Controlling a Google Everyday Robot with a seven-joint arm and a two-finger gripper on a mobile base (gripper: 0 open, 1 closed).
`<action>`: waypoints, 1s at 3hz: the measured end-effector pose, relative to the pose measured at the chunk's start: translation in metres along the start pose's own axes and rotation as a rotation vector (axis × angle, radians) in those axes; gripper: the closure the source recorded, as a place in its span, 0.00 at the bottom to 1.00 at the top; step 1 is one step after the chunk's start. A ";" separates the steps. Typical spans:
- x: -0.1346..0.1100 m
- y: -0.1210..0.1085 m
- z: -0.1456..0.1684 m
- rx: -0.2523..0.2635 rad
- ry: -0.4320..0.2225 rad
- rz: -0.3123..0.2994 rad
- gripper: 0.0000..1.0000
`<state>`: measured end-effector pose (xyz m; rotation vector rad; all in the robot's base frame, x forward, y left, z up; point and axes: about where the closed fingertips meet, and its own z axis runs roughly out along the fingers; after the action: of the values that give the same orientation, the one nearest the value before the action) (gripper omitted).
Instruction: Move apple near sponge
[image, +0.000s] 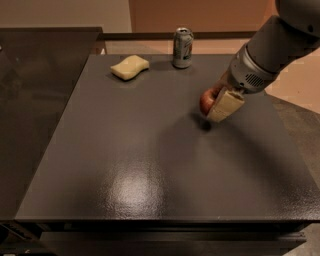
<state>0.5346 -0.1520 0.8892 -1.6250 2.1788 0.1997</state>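
Dark tabletop (150, 160): tool (216, 103) pinching apple (205, 101), largely hidden behind it; sponge (129, 67) well apart, far-left corner.
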 end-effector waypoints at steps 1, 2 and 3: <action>-0.015 -0.031 0.013 0.006 -0.007 -0.004 1.00; -0.035 -0.057 0.029 0.000 -0.022 -0.022 1.00; -0.053 -0.082 0.046 -0.011 -0.037 -0.035 1.00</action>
<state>0.6350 -0.1139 0.8799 -1.6506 2.1242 0.2297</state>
